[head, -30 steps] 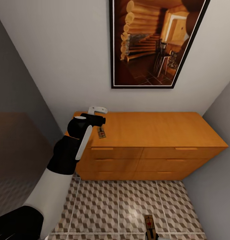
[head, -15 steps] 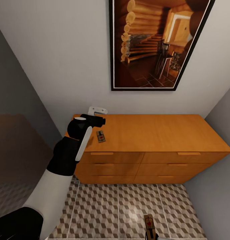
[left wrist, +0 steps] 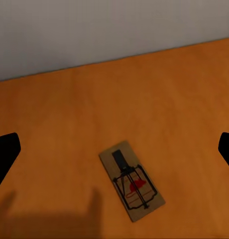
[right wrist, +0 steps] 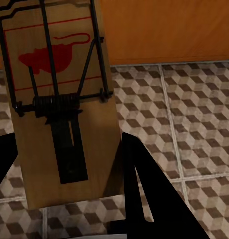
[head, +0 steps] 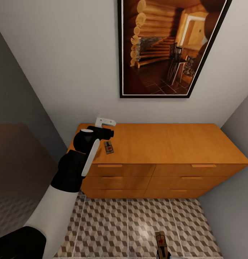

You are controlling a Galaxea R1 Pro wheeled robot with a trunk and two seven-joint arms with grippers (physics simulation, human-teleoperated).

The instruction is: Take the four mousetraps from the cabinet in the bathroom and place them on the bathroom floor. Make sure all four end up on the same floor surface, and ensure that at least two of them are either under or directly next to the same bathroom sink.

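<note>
We see the cabinet (head: 163, 144): low, wide, orange-brown wood w/ smooth flat top, matching bar handles on drawer fronts. One mousetrap (head: 109, 147) lies flat on top near its left front edge, a small rect. board w/ dark wire & red spot; rest of the top is bare. Left gripper (left wrist: 114, 149) hangs just above it, fingers spread wide, trap apart from both tips. Right gripper (right wrist: 69, 149) is clamped on a second mousetrap (right wrist: 55, 89), wood grain & spring coil showing close up, over the bathroom floor (head: 138, 223), cube-pattern tiles w/ pale grout. Framed picture (head: 167, 46) on wall above.
</note>
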